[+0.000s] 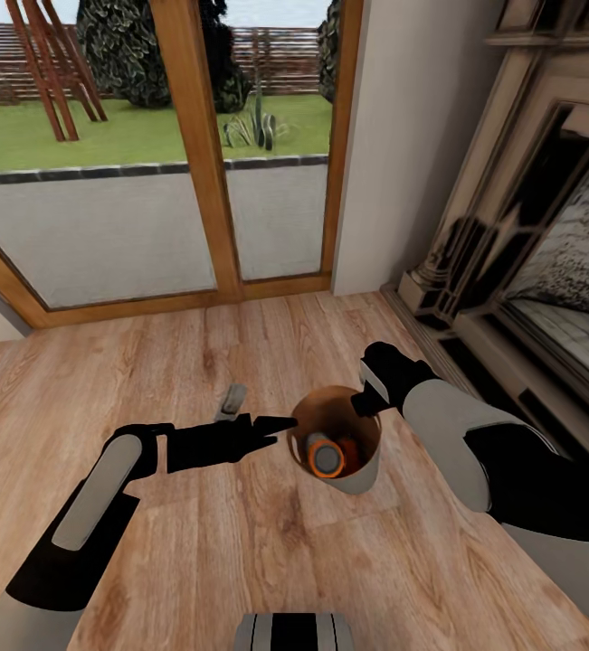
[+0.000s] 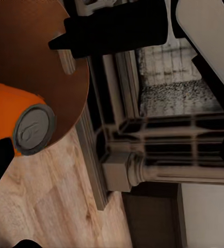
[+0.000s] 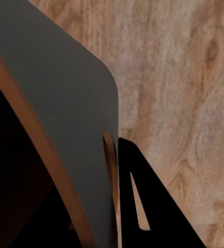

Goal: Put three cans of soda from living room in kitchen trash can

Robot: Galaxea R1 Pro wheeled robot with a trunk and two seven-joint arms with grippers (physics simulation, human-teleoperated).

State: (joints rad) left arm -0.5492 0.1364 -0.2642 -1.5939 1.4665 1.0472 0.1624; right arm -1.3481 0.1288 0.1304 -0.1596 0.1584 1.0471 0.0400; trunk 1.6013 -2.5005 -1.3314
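Note:
The tash can, pale outside and copper-brown inside, stands on the living room's wood floor in front of me. Three cans of soda lie inside it: one shows its grey top, the others lie behind it. My left gripper is open beside the bin's left rim, holding nothing. My right gripper is shut on the bin's far rim, with the bin wall against one finger.
Wood-framed glass doors stand ahead, with a garden behind them. The ornate stone fireplace and its hearth edge run along the right, close to the bin. Open wood floor lies to the left and towards me.

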